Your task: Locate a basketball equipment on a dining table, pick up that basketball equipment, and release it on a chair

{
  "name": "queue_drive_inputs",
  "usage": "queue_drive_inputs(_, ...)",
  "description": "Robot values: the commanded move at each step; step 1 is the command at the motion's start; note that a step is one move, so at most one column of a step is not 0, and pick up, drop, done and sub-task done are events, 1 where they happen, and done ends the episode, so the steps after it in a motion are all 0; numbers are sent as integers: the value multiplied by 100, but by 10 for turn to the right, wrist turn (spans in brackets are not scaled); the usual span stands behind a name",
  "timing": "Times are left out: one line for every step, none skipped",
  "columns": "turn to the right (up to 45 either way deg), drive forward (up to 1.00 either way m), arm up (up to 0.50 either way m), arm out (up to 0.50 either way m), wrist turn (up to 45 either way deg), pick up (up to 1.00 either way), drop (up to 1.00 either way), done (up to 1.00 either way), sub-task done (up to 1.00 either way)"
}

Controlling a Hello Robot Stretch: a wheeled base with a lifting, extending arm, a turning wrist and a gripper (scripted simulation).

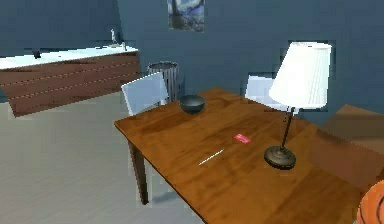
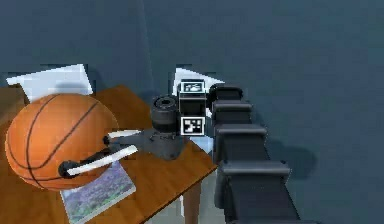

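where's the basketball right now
The basketball is at the arm side view's left, at the wooden table's end above a flat printed sheet, with the gripper at its right side and a white chair behind it.

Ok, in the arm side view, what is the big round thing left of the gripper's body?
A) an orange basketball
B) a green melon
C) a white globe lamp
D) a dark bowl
A: the basketball is orange with black seam lines, and it lies left of the gripper, above the wooden table.
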Motion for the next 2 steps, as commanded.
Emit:
queue_drive_inputs(0, 0, 0, 0, -450, 0, 0, 0, 0)
queue_drive_inputs(0, 0, 0, 0, -150, 0, 0, 0, 0)
